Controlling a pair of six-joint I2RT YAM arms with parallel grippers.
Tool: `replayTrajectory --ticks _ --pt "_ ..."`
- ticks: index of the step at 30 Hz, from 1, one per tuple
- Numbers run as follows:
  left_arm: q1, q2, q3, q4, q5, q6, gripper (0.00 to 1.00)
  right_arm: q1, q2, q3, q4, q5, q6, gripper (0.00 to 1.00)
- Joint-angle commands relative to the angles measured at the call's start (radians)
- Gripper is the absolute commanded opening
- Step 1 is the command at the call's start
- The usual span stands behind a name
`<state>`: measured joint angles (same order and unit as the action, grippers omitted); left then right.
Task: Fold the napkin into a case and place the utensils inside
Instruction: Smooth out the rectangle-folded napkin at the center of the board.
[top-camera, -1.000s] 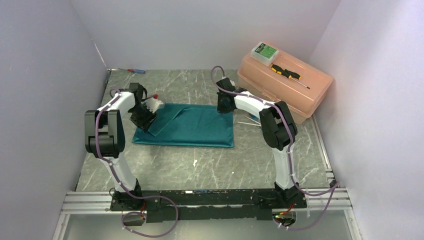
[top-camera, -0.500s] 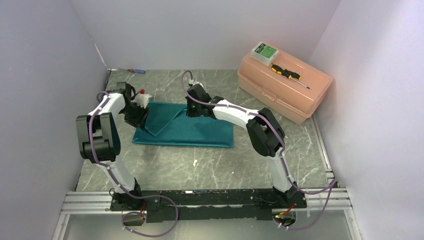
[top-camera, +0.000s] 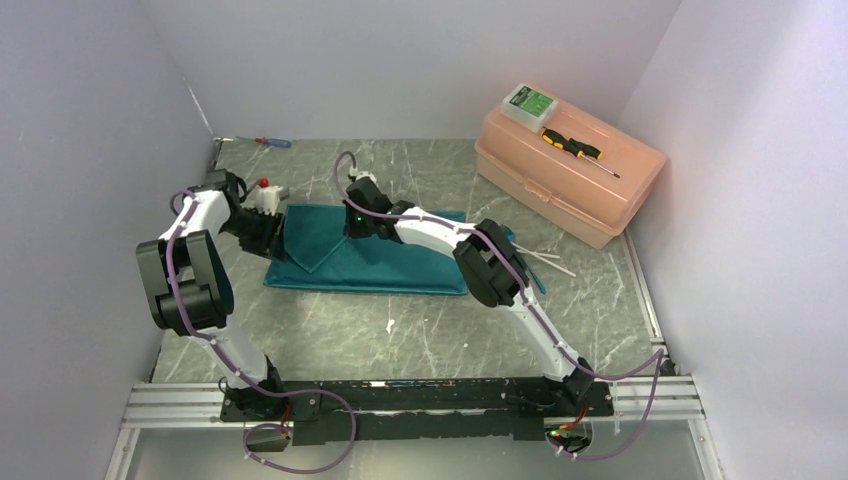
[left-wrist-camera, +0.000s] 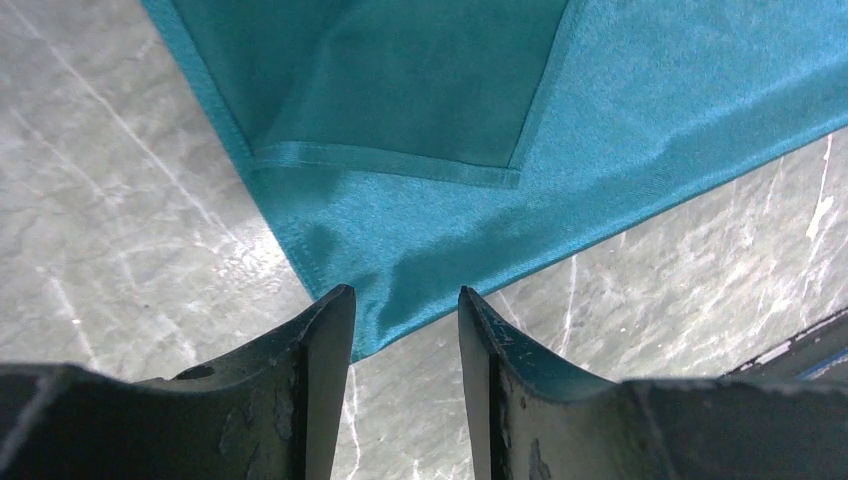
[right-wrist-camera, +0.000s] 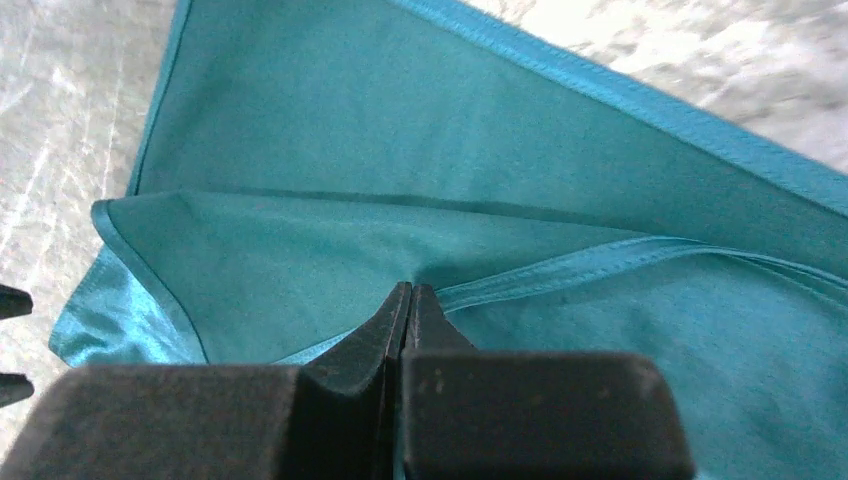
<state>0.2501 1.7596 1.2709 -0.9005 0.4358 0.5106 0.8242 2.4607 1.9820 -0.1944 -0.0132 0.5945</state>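
Note:
The teal napkin (top-camera: 400, 262) lies flat on the marble table, its left part folded over into a slanted flap (top-camera: 318, 240). My right gripper (top-camera: 357, 225) reaches across it. In the right wrist view it (right-wrist-camera: 410, 288) is shut, tips down on the flap's hem (right-wrist-camera: 600, 262); whether cloth is pinched I cannot tell. My left gripper (top-camera: 262, 232) hovers at the napkin's left edge. In the left wrist view it (left-wrist-camera: 405, 292) is open over the near corner of the napkin (left-wrist-camera: 600, 90), with nothing between its fingers. Two white sticks (top-camera: 548, 262) and a blue utensil (top-camera: 537, 281) lie right of the cloth.
A peach toolbox (top-camera: 570, 165) stands at the back right with a yellow-and-black screwdriver (top-camera: 572, 147) and a green-labelled box (top-camera: 529, 103) on its lid. A red-and-blue screwdriver (top-camera: 265, 142) lies at the back left. Walls close in on three sides.
My right arm swept left from the napkin's far right corner to the folded flap, staying shut. My left gripper drew back left off the flap and narrowed a little.

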Motion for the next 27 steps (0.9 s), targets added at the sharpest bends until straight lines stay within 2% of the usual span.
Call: replayTrajectory --ticks 1,9,15,18,20,24,27 --pt "0.0 -0.04 -0.035 -0.015 0.048 0.045 0.47 0.007 0.029 0.081 -0.003 -0.011 -0.015 0.0" --pt "0.001 -0.05 -0.087 0.004 0.025 0.1 0.45 0.007 0.049 0.08 0.065 -0.034 -0.025 0.0" --pt "0.0 -0.05 -0.137 0.055 -0.033 0.127 0.44 0.003 0.089 0.153 0.111 -0.053 -0.031 0.0" --pt "-0.002 -0.044 -0.129 0.072 -0.038 0.109 0.44 0.001 0.044 0.131 0.135 -0.053 -0.038 0.0" --pt "-0.008 -0.035 -0.11 0.079 -0.052 0.086 0.43 0.002 -0.043 0.043 0.18 -0.055 -0.048 0.0" --pt "-0.027 -0.022 -0.088 0.1 -0.092 0.052 0.43 0.015 -0.26 -0.262 0.308 -0.057 -0.047 0.01" --pt "-0.056 -0.013 -0.09 0.121 -0.134 0.034 0.43 0.028 -0.381 -0.446 0.325 -0.048 -0.045 0.01"
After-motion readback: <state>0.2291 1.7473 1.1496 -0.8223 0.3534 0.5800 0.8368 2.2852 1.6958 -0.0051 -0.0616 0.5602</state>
